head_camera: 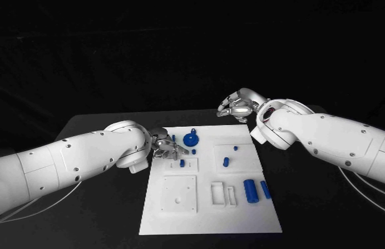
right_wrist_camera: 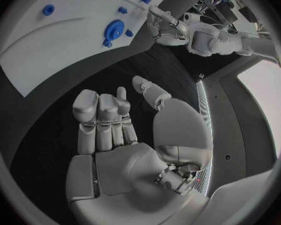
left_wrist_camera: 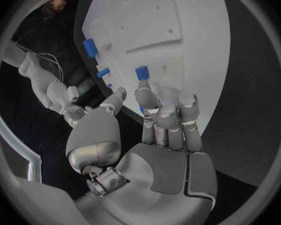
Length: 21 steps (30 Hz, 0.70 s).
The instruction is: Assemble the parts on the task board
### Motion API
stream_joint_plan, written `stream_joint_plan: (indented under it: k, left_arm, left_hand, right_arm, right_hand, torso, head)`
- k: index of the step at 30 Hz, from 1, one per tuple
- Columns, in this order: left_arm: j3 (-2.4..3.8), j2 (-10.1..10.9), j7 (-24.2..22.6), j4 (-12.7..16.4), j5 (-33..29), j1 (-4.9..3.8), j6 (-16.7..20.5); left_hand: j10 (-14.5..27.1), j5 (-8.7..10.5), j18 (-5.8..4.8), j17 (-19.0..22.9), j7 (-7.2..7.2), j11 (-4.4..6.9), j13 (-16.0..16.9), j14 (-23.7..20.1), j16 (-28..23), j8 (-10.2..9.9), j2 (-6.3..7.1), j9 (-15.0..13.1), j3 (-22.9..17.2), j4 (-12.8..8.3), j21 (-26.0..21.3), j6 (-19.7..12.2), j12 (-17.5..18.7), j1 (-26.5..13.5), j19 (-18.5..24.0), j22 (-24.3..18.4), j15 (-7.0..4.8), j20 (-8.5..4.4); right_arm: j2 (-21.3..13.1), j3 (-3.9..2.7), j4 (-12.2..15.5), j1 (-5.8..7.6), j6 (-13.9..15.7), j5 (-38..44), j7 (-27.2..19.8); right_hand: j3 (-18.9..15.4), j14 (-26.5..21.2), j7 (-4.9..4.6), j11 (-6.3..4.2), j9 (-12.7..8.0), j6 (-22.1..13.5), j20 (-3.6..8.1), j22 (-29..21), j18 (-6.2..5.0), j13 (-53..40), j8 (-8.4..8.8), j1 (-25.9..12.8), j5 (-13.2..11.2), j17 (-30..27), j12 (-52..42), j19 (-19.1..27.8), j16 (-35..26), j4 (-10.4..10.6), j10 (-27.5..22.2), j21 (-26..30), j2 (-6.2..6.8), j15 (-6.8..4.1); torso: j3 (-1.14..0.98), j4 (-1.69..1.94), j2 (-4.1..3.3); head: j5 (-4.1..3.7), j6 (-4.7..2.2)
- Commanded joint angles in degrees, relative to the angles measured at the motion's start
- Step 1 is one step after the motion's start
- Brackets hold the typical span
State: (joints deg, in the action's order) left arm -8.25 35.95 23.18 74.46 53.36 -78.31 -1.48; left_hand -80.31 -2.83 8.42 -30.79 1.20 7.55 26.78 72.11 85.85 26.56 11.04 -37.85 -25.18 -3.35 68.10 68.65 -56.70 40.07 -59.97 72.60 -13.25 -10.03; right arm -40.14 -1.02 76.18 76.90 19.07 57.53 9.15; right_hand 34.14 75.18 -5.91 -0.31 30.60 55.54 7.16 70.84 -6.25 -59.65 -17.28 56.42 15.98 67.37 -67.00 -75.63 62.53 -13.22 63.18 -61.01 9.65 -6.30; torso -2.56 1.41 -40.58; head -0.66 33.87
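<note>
Where the flat white rectangular task board [head_camera: 210, 215] comes nearest the robot, its matte plate is bare, and a little further in sits a raised square block [head_camera: 178, 193] with small holes. Beside that block stand two narrow white slotted frames [head_camera: 223, 194], and next to them lie two smooth blue cylinders [head_camera: 257, 190], side by side near the board's right edge. Further up the board a small rounded blue peg [head_camera: 225, 161] lies on a square raised panel, with a tiny blue stud [head_camera: 235, 148] just beyond it. Toward the board's left edge a short blue pin [head_camera: 182, 163] stands upright, close to the silver left hand [head_camera: 166, 147]. That hand sits over the board's left edge, fingers curled loosely downward; in the left wrist view its jointed metal fingers [left_wrist_camera: 168, 117] are bent together near a blue block [left_wrist_camera: 142, 73], and I cannot tell whether anything is pinched. Just beyond the left hand, a round blue gear-like disc [head_camera: 191, 139] with a knob lies on the board's far part. Past the board's far right corner, over the black table [head_camera: 96, 121], the silver right hand [head_camera: 238, 105] hangs with fingers curled in, holding nothing; the right wrist view shows its palm [right_wrist_camera: 125, 160] empty.
</note>
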Motion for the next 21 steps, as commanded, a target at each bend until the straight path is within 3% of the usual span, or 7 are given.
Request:
stream_joint_plan:
  k: [1, 5, 7, 9, 10, 13, 21]
  left_arm:
    - [0.80, 0.68, -2.85, 0.64, -6.72, -0.03, -1.14]
    - [1.40, 1.47, -5.78, 0.31, -9.41, -0.65, -2.34]
    - [1.40, 1.11, -7.54, -0.95, -9.76, -1.41, -1.18]
    - [1.40, 1.17, -8.26, -1.50, -9.66, -1.58, -0.43]
    - [1.43, 1.10, -8.79, -2.00, -9.72, -1.75, 0.20]
    - [1.49, 0.47, -9.25, -4.19, -10.18, -2.12, 2.65]
    - [1.50, -1.33, -7.96, -10.17, -10.59, -2.85, 3.07]
  left_hand:
    - [0.63, -0.08, 0.43, 0.32, -0.24, -0.28, -0.28, -0.33, -0.71, -0.87, -1.16, 0.39, 0.48, -0.75, -0.59, -0.95, 0.53, 0.63, 0.87, -0.22, -0.16, -5.50]
    - [1.80, -0.50, -0.01, 1.24, -1.21, -1.18, -1.11, -1.46, -2.32, -2.99, -2.16, 1.42, 0.87, -2.85, -1.74, -3.37, 2.14, 2.51, 2.02, -0.81, 0.70, -5.05]
    - [2.90, -3.44, -0.15, 1.81, -2.68, -2.52, -1.80, -2.23, -3.44, -5.79, -3.52, 2.53, -0.17, -4.68, -2.36, -8.43, 3.36, 5.17, 2.40, -1.16, 1.98, -4.92]
    - [5.77, -6.87, -0.90, 2.85, -3.81, -3.69, -2.89, -4.31, -5.65, -6.48, -3.94, 2.64, -0.58, -6.32, -3.95, -10.59, 5.60, 6.62, 4.13, -1.82, 3.29, -4.18]
    - [6.41, -7.54, -1.41, 3.27, -4.26, -4.14, -3.23, -4.99, -6.49, -6.42, -4.27, 2.50, -0.49, -6.89, -4.73, -11.22, 6.22, 6.87, 4.87, -2.19, 3.68, -3.73]
    - [9.80, -7.26, -3.57, 5.88, -6.12, -6.13, -5.72, -7.93, -11.75, -6.10, -4.81, 1.92, -2.65, -8.44, -9.24, -14.62, 10.76, 9.06, 8.03, -4.53, 5.89, -1.88]
    - [9.47, -5.78, -4.13, 6.72, -6.40, -6.41, -6.98, -7.46, -13.57, -4.99, -3.78, 1.42, -2.63, -6.39, -10.79, -15.87, 12.84, 7.01, 7.65, -5.56, 6.12, -1.89]
  right_arm:
    - [0.02, -0.04, -0.38, -0.03, -0.10, -0.27, -0.72]
    - [0.00, -0.04, -0.81, -0.03, -0.05, -0.77, -0.91]
    - [-0.03, -0.04, -1.03, -0.03, 0.24, -0.89, -1.06]
    - [0.15, -0.04, -1.27, -0.03, 0.27, -1.17, -1.25]
    - [0.19, -0.04, -1.37, -0.03, 0.17, -1.08, -1.30]
    - [0.17, -0.04, -1.72, -0.03, -0.12, -1.10, -1.27]
    - [0.25, -0.04, -1.82, -0.03, -0.26, -1.11, -1.28]
  right_hand:
    - [-0.49, -0.16, -0.34, 0.11, 0.08, -0.18, -0.22, -0.02, -8.75, 0.06, 0.24, -0.56, 0.20, 0.04, 0.25, 0.05, -0.28, 0.01, -0.46, 0.30, -0.11, -0.09]
    - [-0.54, -0.17, -0.38, 0.14, 0.06, -0.37, -0.22, -0.03, -8.75, 0.07, 0.37, -0.61, 0.26, 0.05, 0.25, 0.05, -0.30, -0.02, -0.48, 0.33, -0.14, -0.07]
    - [-0.56, -0.16, -0.43, 0.18, 0.03, -0.58, -0.22, -0.03, -8.75, 0.08, 0.50, -0.63, 0.30, 0.05, 0.25, 0.06, -0.31, -0.05, -0.49, 0.35, -0.17, -0.04]
    - [-0.57, -0.17, -0.44, 0.19, 0.03, -0.61, -0.22, -0.04, -8.75, 0.08, 0.52, -0.64, 0.31, 0.05, 0.26, 0.06, -0.32, -0.05, -0.49, 0.36, -0.17, -0.03]
    - [-0.57, -0.17, -0.46, 0.21, 0.02, -0.67, -0.22, -0.04, -8.75, 0.09, 0.57, -0.64, 0.33, 0.05, 0.26, 0.07, -0.33, -0.07, -0.51, 0.37, -0.16, -0.01]
    - [-0.60, -0.20, -0.56, 0.31, -0.02, -0.99, -0.22, -0.05, -8.75, 0.10, 0.77, -0.69, 0.38, 0.05, 0.28, 0.09, -0.37, -0.10, -0.57, 0.42, -0.17, 0.08]
    - [-0.62, -0.22, -0.62, 0.37, -0.04, -1.13, -0.24, -0.06, -8.75, 0.11, 0.86, -0.76, 0.42, 0.05, 0.30, 0.13, -0.40, -0.09, -0.62, 0.47, -0.19, 0.13]
  torso:
    - [0.00, 0.08, 0.08]
    - [-0.02, 0.08, 0.08]
    - [-0.02, 0.12, 0.10]
    - [0.01, 0.18, 0.15]
    - [-0.02, 0.14, 0.13]
    - [0.01, 0.09, 0.11]
    - [-0.11, -0.01, 0.03]
  head:
    - [-0.02, -0.16]
    - [0.06, -0.45]
    - [0.09, -0.58]
    - [0.13, -0.61]
    - [0.22, -0.70]
    - [0.17, -0.97]
    - [0.31, -1.30]
